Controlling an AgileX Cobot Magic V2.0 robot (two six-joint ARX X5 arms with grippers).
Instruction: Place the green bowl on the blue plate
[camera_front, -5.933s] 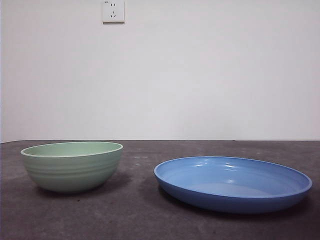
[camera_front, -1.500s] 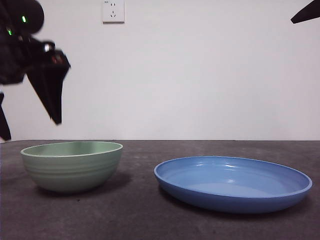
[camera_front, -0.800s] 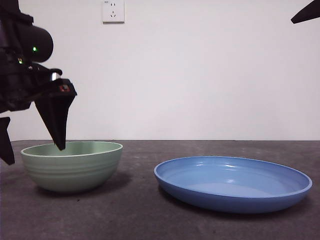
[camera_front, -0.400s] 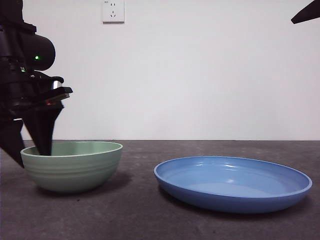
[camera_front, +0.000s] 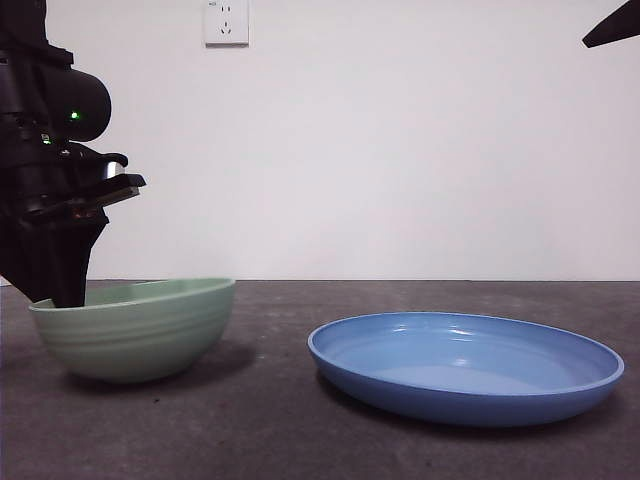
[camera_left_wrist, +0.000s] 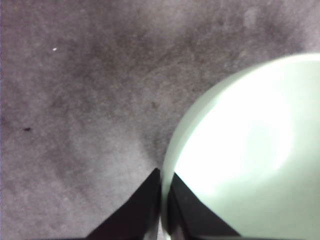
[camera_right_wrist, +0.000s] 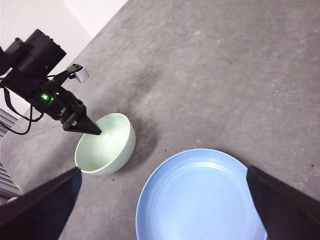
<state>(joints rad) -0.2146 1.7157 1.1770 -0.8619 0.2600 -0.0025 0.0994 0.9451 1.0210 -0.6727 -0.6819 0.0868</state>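
At table's left side, left gripper (camera_left_wrist: 161, 210) pinches the rim of the tilted green bowl (camera_front: 133, 328), well apart from the empty blue plate (camera_front: 465, 365); right gripper (camera_right_wrist: 160, 210) waits wide open, so lift and transfer remain.

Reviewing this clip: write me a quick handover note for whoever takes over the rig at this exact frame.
Left gripper: shut on the bowl, pinching its rim, one jaw inside, one outside. The bowl sits tilted on the table, beside the plate and apart from it.
Right gripper: open, waiting high above the plate, holding nothing.
Done: rim grasp.
Left: lift the bowl, carry it over the plate, set it down, release.
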